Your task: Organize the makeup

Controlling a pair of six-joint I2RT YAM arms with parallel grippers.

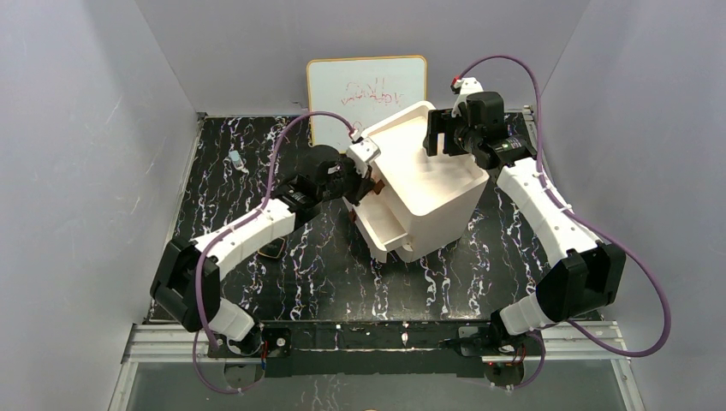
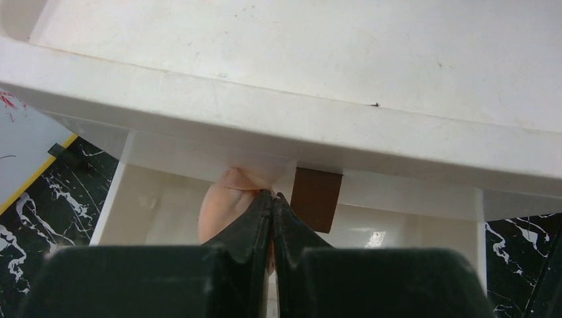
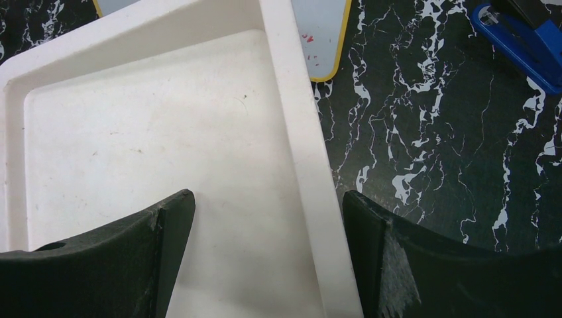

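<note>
Compact (image 2: pixel 220 207) sits on table, to the left of left gripper (image 2: pixel 273 197).

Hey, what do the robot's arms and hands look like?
The left arm and right arm have white shells with black joints. A purple cable loops along each. The left hand and right hand have dark tapered fingers.
</note>
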